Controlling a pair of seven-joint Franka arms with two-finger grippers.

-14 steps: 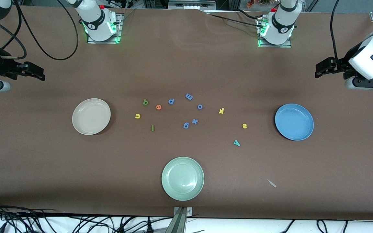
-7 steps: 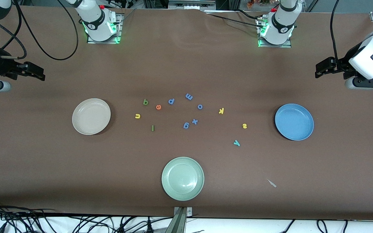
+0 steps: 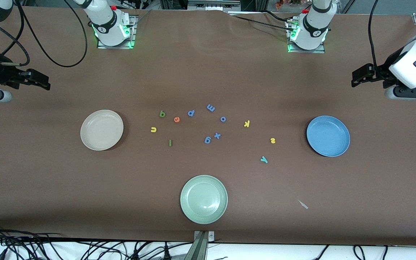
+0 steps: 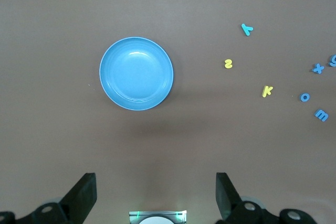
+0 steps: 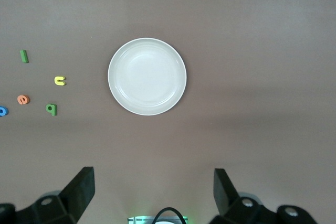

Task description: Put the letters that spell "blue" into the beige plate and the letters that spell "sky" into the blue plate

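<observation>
My left hand (image 3: 356, 77) hangs over the bare counter (image 3: 208, 72) at the right edge of the frame, fingers spread wide, gripping nothing; my right hand (image 3: 43, 81) at the left edge, same, wide apart and empty, both arms waiting

Beige plate (image 3: 102, 130) centre-left, empty; blue plate (image 3: 328, 135) centre-right, empty; pale green plate (image 3: 203, 199) lower centre, empty

Loose on the counter between beige and blue plates: green b (image 3: 162, 114), orange e (image 3: 176, 119), yellow u (image 3: 153, 129), dark green l (image 3: 170, 143) cluster near the beige plate; yellow k (image 3: 246, 124), yellow s (image 3: 273, 141), teal y (image 3: 264, 159) nearer the blue plate

Blue-violet p (image 3: 191, 113), m (image 3: 211, 107), o (image 3: 223, 118), x (image 3: 217, 135), g (image 3: 207, 139) in the middle

Small pale scrap (image 3: 303, 204) lower right
</observation>
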